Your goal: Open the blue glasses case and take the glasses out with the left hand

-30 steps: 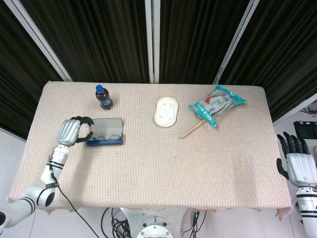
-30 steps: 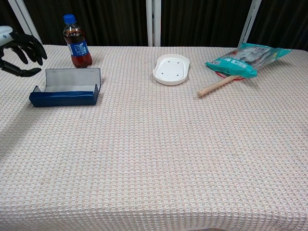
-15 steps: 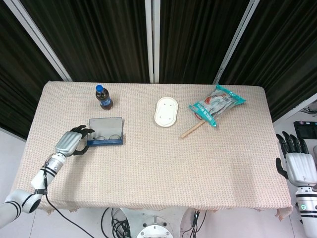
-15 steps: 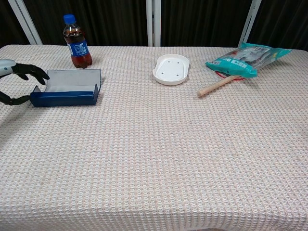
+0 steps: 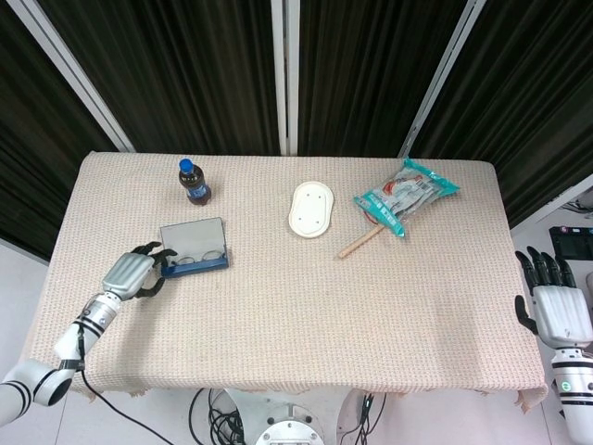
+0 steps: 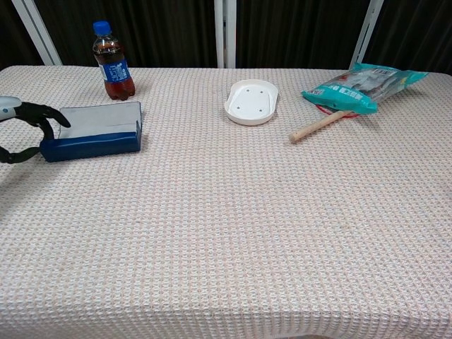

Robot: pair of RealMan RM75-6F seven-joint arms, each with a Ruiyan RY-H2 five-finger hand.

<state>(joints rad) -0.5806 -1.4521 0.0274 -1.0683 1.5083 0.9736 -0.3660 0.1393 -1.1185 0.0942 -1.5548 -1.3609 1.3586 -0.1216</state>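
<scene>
Reaching in from the side away from the plate, the left robot hand [image 5: 137, 273] has dropped low to the tabletop [image 5: 296, 324] and closed up on the short end of the blue glasses case [image 5: 194, 250]. A second ago it hung above that end with its fingers curled over open air; now its fingers [image 6: 44, 113] straddle the case's corner, one above the lid edge and the thumb below, and they appear to touch it, though the pictures do not show a firm hold. The case has also turned slightly and slid a little since then, which suggests the hand nudged it. Its lid stands open already, and the head view shows the glasses [image 5: 197, 257] lying inside, so the opening step looks done and the lifting out is what remains. The case sits just in front of the cola bottle [image 5: 194, 182], well apart from the white plate [image 5: 312, 209], the wooden stick [image 5: 360, 243] and the snack bag [image 5: 405, 197] beyond it. The right robot hand [image 5: 552, 301] waits off the tabletop edge, far from the case, fingers spread and empty.
</scene>
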